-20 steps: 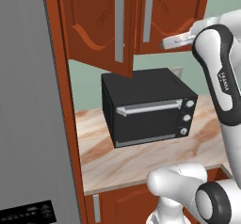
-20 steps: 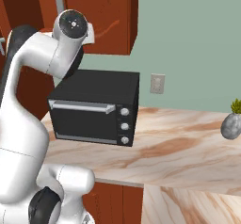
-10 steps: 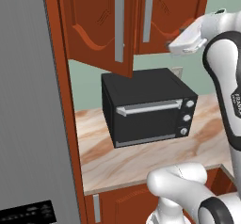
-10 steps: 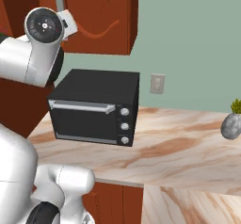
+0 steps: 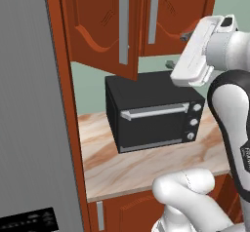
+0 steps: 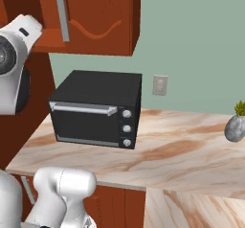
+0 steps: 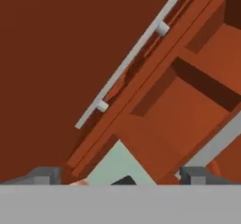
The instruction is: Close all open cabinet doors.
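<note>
The two-finger tool had its dark tips spread wide with nothing between them, raised up near the tall reddish-brown wooden cabinet doors. The left door hung ajar, swung out over the black toaster oven, its long silver bar handle facing out. The toaster oven sat on the marbled beige worktop.

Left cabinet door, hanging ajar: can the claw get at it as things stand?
Probably yes. The open claw points at the left door by its handle, with nothing between them; the oven sits lower.
</note>
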Tool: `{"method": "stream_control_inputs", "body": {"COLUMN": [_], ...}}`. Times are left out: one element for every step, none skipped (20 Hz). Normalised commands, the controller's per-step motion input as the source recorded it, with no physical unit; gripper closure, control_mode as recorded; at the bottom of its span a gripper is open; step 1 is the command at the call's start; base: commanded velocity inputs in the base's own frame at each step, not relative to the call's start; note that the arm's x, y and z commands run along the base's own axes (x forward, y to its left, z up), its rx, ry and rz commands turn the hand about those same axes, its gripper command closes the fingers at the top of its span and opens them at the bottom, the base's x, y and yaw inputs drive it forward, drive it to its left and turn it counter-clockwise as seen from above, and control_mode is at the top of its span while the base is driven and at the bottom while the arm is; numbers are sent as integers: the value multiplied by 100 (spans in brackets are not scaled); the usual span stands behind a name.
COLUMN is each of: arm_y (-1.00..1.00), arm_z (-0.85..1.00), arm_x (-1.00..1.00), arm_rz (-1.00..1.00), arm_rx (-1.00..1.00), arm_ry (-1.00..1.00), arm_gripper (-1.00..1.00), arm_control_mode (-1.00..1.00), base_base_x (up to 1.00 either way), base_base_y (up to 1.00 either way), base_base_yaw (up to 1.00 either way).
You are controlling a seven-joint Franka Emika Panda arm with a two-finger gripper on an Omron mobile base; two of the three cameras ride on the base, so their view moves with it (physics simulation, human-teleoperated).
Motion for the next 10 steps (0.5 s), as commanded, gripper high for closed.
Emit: {"method": "stream_control_inputs", "body": {"arm_y": [49, 48, 46, 45, 47, 48, 49, 50, 54, 60], "arm_z": [0, 0, 0, 0, 0, 0, 0, 0, 0, 0], "arm_x": [-87, -85, -83, -81, -77, -69, -52, -40, -16, 0], "arm_rz": [0, 0, 0, 0, 0, 0, 0, 0, 0, 0], "arm_rx": [-22, -22, -21, -21, -21, -21, -21, -21, -19, -17], "arm_ry": [-22, -21, -19, -17, -16, -15, -11, -10, -5, 0], "arm_gripper": [-100, -100, -100, -100, -100, -100, -100, -100, -100, -100], "arm_control_mode": [-100, -100, -100, -100, -100, -100, -100, -100, -100, -100], "base_base_x": [0, 0, 0, 0, 0, 0, 0, 0, 0, 0], "base_base_y": [0, 0, 0, 0, 0, 0, 0, 0, 0, 0], "base_base_yaw": [0, 0, 0, 0, 0, 0, 0, 0, 0, 0]}}
